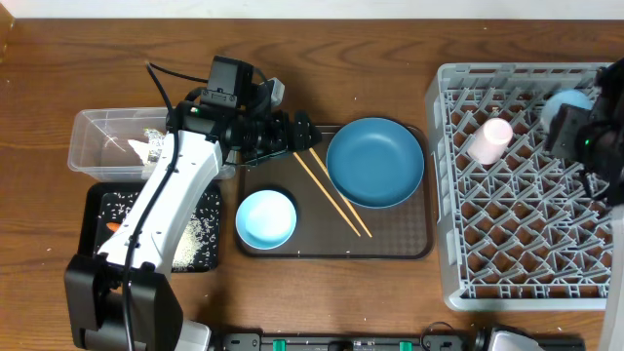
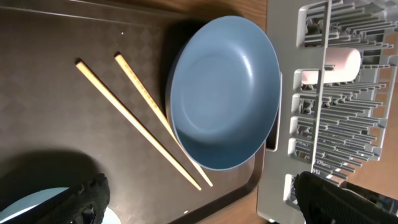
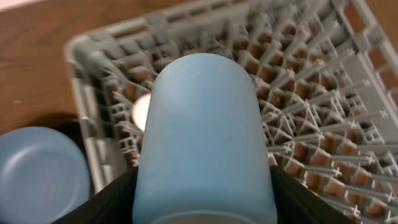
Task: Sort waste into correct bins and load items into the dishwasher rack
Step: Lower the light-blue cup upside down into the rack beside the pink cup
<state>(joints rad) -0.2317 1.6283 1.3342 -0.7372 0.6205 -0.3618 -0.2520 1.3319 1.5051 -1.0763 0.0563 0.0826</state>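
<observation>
My right gripper (image 1: pixel 577 129) is shut on the light blue cup (image 1: pixel 570 100) and holds it over the grey dishwasher rack (image 1: pixel 526 244); in the right wrist view the cup (image 3: pixel 205 130) fills the space between the fingers. The pinkish-white cup (image 1: pixel 490 139) lies in the rack. My left gripper (image 1: pixel 292 133) is open and empty above the far left of the brown serving tray (image 1: pixel 390 244). On that tray are the blue plate (image 1: pixel 375 161), two chopsticks (image 1: pixel 331 190) and the light blue bowl (image 1: pixel 265 216). The left wrist view shows the plate (image 2: pixel 221 93) and the chopsticks (image 2: pixel 143 118).
The clear tub (image 1: pixel 97 132) at the left holds tissue and a wrapper (image 1: pixel 151 146). The black tray (image 1: pixel 200 244) in front of it holds rice grains and a bit of carrot (image 1: pixel 114 226), partly hidden by my left arm.
</observation>
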